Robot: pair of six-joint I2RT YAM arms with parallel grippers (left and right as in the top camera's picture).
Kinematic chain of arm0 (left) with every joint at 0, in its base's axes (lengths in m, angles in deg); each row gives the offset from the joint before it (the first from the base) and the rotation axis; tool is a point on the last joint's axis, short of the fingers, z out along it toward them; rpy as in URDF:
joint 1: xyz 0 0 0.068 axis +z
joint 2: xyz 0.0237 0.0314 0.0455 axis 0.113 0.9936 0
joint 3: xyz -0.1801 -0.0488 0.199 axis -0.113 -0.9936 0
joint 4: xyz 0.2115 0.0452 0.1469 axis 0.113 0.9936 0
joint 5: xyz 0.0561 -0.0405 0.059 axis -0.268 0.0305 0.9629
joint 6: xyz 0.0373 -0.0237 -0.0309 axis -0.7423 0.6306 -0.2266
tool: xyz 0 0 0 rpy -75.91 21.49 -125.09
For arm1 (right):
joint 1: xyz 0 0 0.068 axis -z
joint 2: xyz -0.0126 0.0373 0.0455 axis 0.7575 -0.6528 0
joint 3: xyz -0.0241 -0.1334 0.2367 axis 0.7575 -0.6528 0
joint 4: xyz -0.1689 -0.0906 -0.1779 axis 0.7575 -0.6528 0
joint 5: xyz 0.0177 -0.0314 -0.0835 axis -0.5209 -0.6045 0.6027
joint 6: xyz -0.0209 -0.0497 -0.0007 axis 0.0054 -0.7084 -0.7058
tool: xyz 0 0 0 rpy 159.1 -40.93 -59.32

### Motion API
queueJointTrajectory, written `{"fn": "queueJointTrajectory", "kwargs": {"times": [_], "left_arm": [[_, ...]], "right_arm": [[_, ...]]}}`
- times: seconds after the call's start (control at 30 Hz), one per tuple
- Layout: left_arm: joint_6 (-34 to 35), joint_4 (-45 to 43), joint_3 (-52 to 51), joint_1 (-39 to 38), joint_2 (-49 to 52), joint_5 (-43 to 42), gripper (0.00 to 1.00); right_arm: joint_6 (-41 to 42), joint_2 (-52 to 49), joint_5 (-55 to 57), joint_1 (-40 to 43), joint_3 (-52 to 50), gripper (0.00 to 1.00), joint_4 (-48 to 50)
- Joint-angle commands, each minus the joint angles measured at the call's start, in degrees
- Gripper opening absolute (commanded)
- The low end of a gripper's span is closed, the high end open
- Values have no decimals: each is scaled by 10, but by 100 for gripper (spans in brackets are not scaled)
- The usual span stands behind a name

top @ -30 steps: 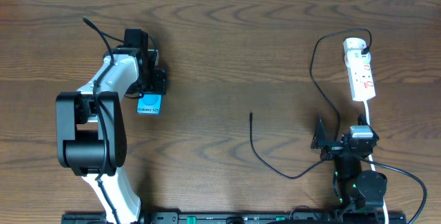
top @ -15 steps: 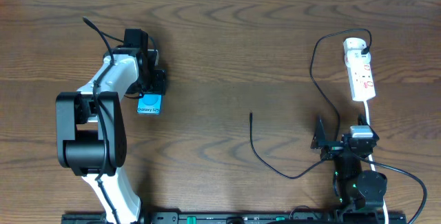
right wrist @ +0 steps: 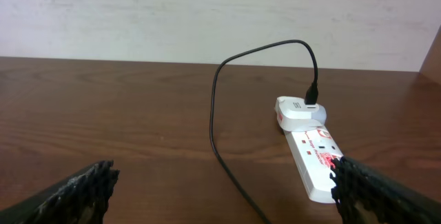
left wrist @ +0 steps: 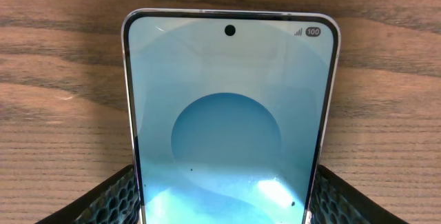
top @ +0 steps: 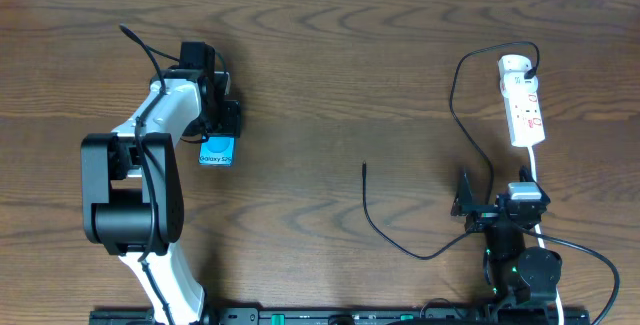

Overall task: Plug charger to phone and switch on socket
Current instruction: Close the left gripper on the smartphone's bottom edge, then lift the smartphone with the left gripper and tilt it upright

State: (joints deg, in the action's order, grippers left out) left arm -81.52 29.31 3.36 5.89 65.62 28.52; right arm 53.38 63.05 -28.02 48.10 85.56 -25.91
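The phone (top: 216, 151) lies flat on the wooden table at the left, blue screen up. In the left wrist view the phone (left wrist: 231, 127) fills the frame between the two finger pads (left wrist: 103, 200). My left gripper (top: 217, 135) is shut on the phone's sides. The charger, a thin black cable (top: 385, 235), has its free tip (top: 364, 167) mid-table and its black plug (top: 535, 65) in the white socket strip (top: 523, 105). My right gripper (top: 497, 197) is open and empty, just in front of the strip (right wrist: 313, 155), with the cable (right wrist: 213, 114) on the table below its fingers.
The strip's white cord (top: 537, 170) runs toward the front edge past my right arm. A pale wall (right wrist: 207, 17) stands behind the table's far edge. The left arm's own black cable (top: 140, 45) trails at the back left.
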Motion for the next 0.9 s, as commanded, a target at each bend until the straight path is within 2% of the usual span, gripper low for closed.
{"fn": "queueJointTrajectory", "kwargs": {"times": [0.0,0.43,0.87], "left_arm": [[-3,1,-16,1,12,-6,7],[-3,2,9,1,3,-8,7],[18,2,25,1,-105,-12,7]], "right_arm": [[-7,3,3,3,0,99,-3],[-7,3,3,3,0,99,-2],[-7,3,3,3,0,99,-2]]}}
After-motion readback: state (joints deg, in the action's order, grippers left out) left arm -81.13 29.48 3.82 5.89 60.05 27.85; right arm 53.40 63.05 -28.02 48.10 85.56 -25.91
